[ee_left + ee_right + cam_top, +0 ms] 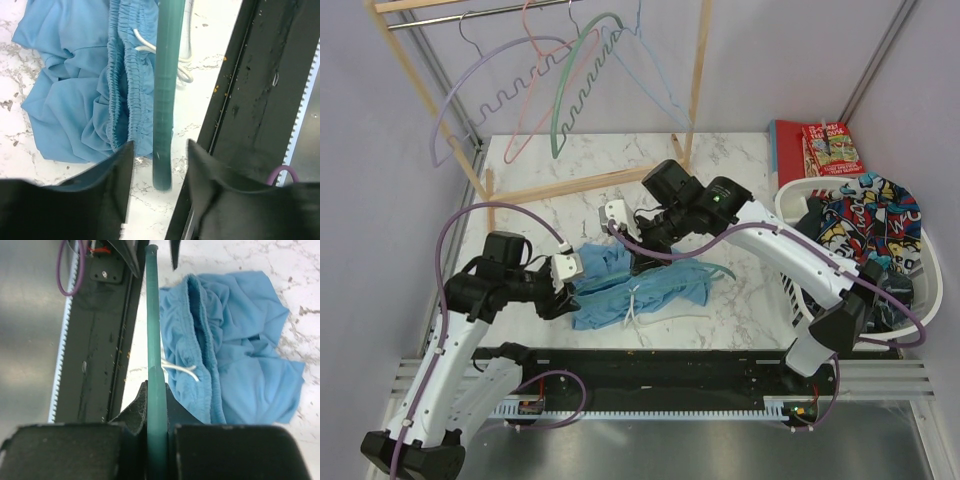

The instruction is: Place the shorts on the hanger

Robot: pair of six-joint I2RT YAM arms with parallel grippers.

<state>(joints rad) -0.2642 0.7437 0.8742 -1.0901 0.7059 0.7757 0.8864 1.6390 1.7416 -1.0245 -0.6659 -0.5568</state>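
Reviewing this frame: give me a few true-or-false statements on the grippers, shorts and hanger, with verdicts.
1. The right gripper is shut on the hanger. True.
2. The left gripper clamps the hanger. False: its fingers stand open either side of the hanger's end, not touching it.
3. The shorts hang on the hanger. False: they lie crumpled on the table.
4. A white drawstring shows at the shorts' waistband. True.

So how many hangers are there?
5. Four hang on the rail: lavender hanger, pink hanger, dark green hanger, pale blue hanger. The teal hanger is above the shorts, clamped in the right gripper. Overlaps might hide another.
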